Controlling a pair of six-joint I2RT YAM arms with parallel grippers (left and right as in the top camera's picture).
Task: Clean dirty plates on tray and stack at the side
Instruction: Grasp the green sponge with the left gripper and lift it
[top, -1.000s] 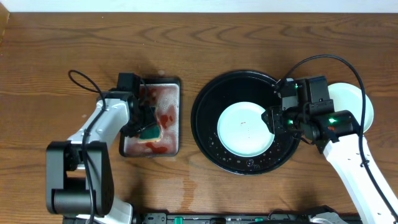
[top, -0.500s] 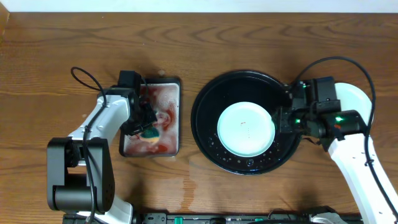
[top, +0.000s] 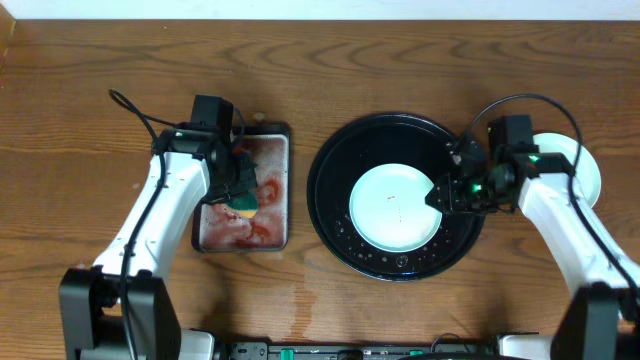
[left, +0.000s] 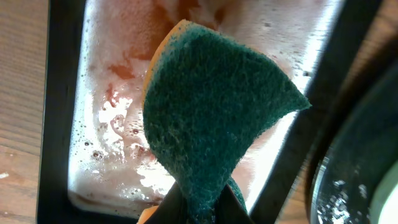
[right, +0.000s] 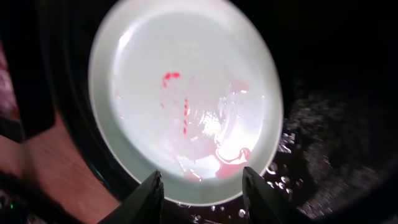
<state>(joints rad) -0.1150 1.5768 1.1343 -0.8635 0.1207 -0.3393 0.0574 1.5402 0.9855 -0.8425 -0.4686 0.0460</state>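
Observation:
A pale blue plate (top: 393, 207) with red smears lies in the black round tray (top: 330, 150). In the right wrist view the plate (right: 186, 93) fills the frame, with wet red streaks near its middle and lower edge. My right gripper (top: 441, 193) is open at the plate's right edge, its fingers (right: 205, 199) side by side above the rim and holding nothing. My left gripper (top: 243, 195) is shut on a green and yellow sponge (left: 211, 106) above the rectangular dish. Another pale plate (top: 580, 165) lies on the wood at the right, partly hidden by my right arm.
The rectangular black-rimmed dish (top: 275, 190) with red-stained suds (left: 112, 124) stands left of the tray. Water drops dot the tray floor (right: 336, 93). The tray's rim shows at the right of the left wrist view (left: 360, 162). Cables loop over both arms.
My left gripper has moved up over the dish with the sponge. My right gripper drew back to the right, then returned to the plate's edge.

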